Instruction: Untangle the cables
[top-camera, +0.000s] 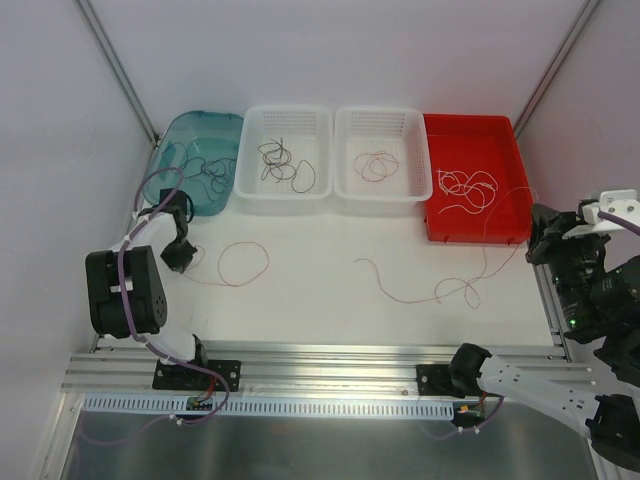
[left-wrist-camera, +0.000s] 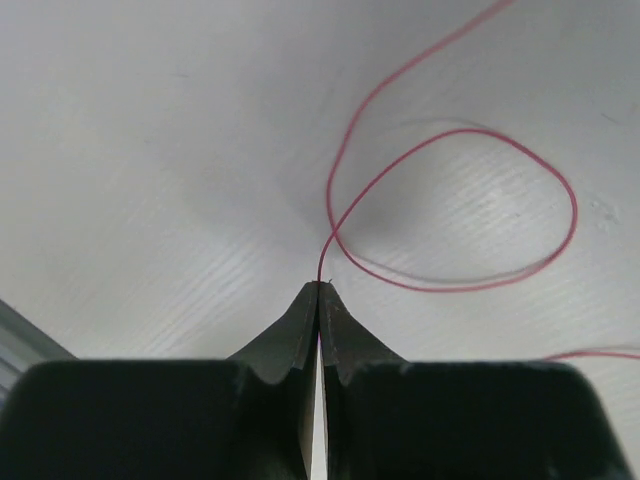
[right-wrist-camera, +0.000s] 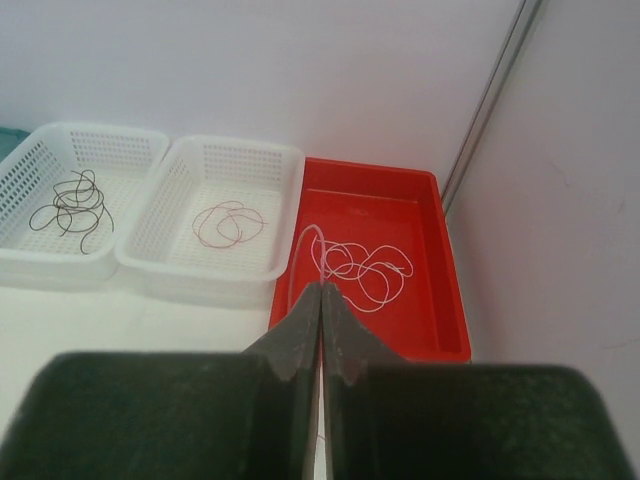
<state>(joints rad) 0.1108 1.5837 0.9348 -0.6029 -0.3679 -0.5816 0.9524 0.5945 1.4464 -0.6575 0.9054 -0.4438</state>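
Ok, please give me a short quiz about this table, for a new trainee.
1. Which container holds the white wire? A: teal bin. B: red tray. C: white basket.
2. True or false: the left gripper is open.
3. Fill in: the looped wire in the left gripper is coloured ___.
Key: 1 B; 2 false; 3 red.

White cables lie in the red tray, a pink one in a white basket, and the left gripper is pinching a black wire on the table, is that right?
Not quite. The wire pinched in the left gripper is red, not black; the left wrist view shows it. The white cables do lie in the red tray, a pink cable in a white basket.
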